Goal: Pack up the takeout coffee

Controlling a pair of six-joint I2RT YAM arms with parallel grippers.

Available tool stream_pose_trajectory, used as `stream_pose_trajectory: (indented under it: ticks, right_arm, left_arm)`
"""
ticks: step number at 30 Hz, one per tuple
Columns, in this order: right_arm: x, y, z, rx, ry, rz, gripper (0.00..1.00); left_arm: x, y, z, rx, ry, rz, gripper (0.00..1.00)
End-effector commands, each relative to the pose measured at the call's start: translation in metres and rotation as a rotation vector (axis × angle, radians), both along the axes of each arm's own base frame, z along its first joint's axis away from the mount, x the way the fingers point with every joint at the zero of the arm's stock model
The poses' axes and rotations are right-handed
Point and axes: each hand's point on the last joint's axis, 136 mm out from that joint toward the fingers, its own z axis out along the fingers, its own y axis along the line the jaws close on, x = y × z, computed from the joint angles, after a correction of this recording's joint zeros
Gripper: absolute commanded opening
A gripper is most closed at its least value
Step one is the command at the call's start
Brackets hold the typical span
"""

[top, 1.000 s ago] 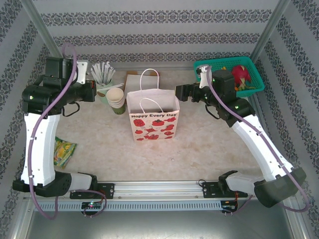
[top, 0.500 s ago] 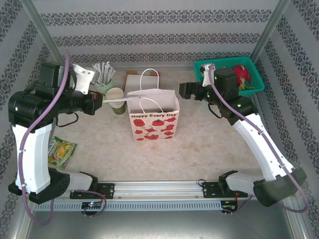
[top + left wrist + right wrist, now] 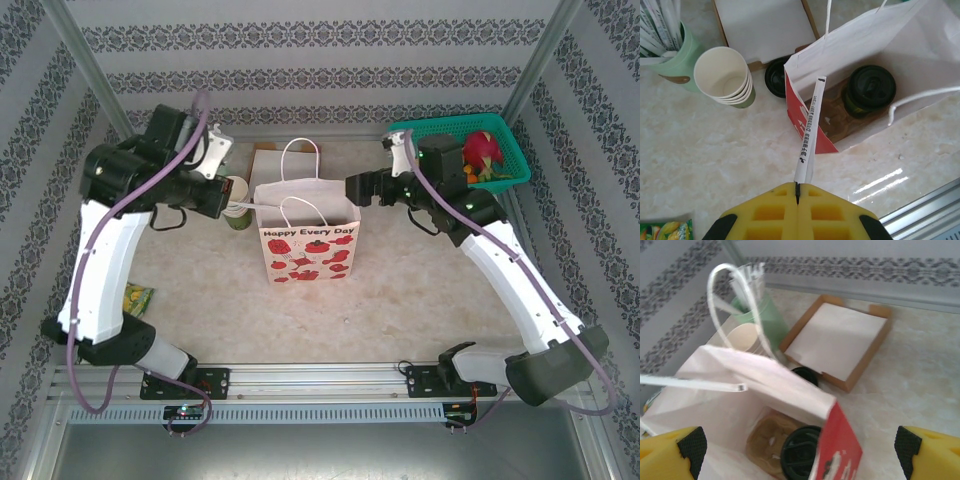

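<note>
Evidently the main step is done: the takeout coffee (image 3: 871,89), black lid up, stands inside the paper bag (image 3: 310,250) printed "Happy Every Day", at the upper right of the left wrist view. Beside it on the bag's floor lies a brown item (image 3: 767,440) that I cannot identify. What seems left is an extra. The left fingers (image 3: 765,217) are pressed together on the lower end of a white wrapped stick (image 3: 810,127), whose far end reaches the bag's rim; I cannot tell whether it is past it. By my reading it must go over the opening and be let go. The right fingers (image 3: 675,447) stand wide apart at the lower corners of the right wrist view, gripping nothing, with the bag's mouth between them. Just outside the bag's wall sits a second black lid (image 3: 776,77); whether a cup is under it is hidden. At the upper left of the left wrist view, a stack of lidless cream cups (image 3: 722,75) is nested empty, and a green cup (image 3: 675,70) holds more wrapped sticks. A cardboard tray (image 3: 808,20) carries something flat and white. On the table (image 3: 420,290), a green basket (image 3: 452,121) at the upper right of the top view holds a red item and bits too small to name.
</note>
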Motion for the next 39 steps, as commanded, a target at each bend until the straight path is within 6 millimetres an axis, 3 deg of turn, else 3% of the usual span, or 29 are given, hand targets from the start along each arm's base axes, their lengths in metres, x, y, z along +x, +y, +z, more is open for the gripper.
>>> stream_pose_trajectory:
  ticks: [1, 6, 17, 23, 32, 39]
  right_arm:
    - [-0.006, 0.018, 0.013, -0.027, -0.07, 0.105, 0.98]
    - [0.002, 0.015, 0.005, -0.041, -0.053, 0.057, 0.98]
    - [0.015, 0.0, -0.014, -0.051, 0.004, -0.078, 0.98]
    - [0.015, -0.003, -0.019, -0.054, 0.028, -0.1, 0.98]
    - [0.014, -0.006, -0.015, -0.047, 0.024, -0.113, 0.98]
    - [0.014, -0.007, -0.019, -0.047, 0.034, -0.122, 0.98]
  left_arm:
    - [0.001, -0.001, -0.013, 0.069, 0.057, 0.006, 0.0]
    - [0.022, -0.004, -0.027, 0.132, 0.083, 0.054, 0.01]
    - [0.054, -0.04, -0.064, 0.235, 0.115, -0.005, 0.11]
    - [0.054, -0.058, -0.074, 0.186, 0.15, -0.04, 0.17]
    - [0.059, -0.069, -0.096, 0.192, 0.21, -0.053, 0.16]
    - [0.063, -0.083, -0.085, 0.109, 0.169, -0.084, 0.19]
